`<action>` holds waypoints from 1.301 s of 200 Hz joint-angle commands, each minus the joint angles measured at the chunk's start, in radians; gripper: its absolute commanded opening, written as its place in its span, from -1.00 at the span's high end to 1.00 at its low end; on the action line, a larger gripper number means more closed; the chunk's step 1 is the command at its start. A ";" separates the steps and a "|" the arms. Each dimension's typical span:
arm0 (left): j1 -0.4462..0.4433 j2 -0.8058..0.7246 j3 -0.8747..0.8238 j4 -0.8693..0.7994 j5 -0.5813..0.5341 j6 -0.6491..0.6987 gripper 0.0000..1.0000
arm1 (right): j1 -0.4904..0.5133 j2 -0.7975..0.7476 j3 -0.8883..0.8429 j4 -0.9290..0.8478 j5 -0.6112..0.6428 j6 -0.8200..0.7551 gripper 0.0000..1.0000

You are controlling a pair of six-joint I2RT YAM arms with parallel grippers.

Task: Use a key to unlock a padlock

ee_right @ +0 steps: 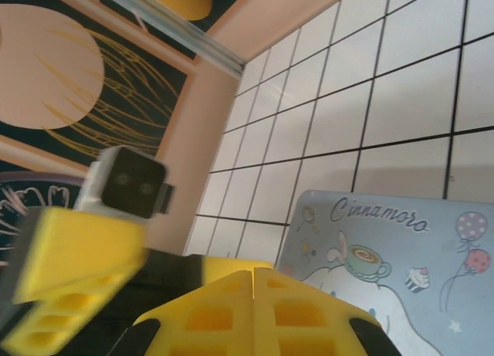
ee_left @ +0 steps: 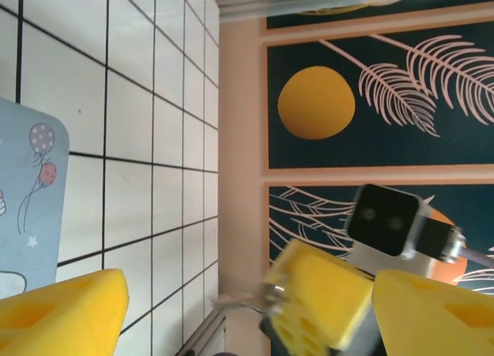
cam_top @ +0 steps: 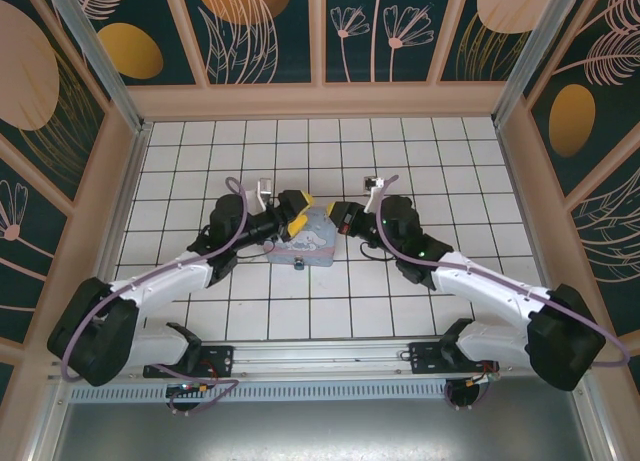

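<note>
At floor centre, top view: both arms meet over a tin box (cam_top: 312, 243) lying flat, lid up. The left gripper (cam_top: 299, 211) is above its far left corner and the right gripper (cam_top: 336, 215) above its far right corner. Their tips face each other, near but apart.

Key (ee_left: 241, 298): in the left wrist view, a thin pale metal sliver sticks out of the right gripper's yellow tip. Its long axis is roughly level across that view, with the free end pointing away from the tip. Blurred; teeth not legible.

Padlock (cam_top: 297, 264): a small dark item at the tin's near edge, touching it. Too small to tell which way the shackle points.

Left gripper: fingers (ee_left: 65, 313) wide apart, holding nothing. Right gripper: fingers pressed flat together, seam closed, pinching the key.

Materials:
- Fingers: blocky yellow plastic with rectangular recesses.
- Tin: smooth pastel blue with rounded corners, printed with balloons, a cup, a cupcake and a white cartoon figure. Script on the lid reads "Cinnamoro".
- Floor (cam_top: 200, 171): white square tiles with dark grout.
- Walls (cam_top: 395, 31): dark teal panels with peach leaves and orange discs, in pale wood frames.
</note>
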 commanded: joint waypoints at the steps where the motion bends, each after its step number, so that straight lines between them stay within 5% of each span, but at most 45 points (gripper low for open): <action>1: -0.004 -0.074 -0.006 -0.079 -0.079 0.026 -0.69 | 0.007 0.050 0.002 0.029 0.048 0.014 1.00; 83: -0.003 -0.057 -0.070 -0.074 -0.058 0.023 -0.80 | 0.035 0.270 -0.047 0.084 0.048 0.030 1.00; 164: -0.003 0.017 -0.116 -0.008 -0.034 -0.002 -0.96 | 0.043 0.266 -0.007 0.039 0.037 0.020 1.00; 260: -0.002 0.009 -0.106 0.124 -0.034 -0.159 -0.63 | 0.112 0.217 0.173 0.029 0.033 0.041 1.00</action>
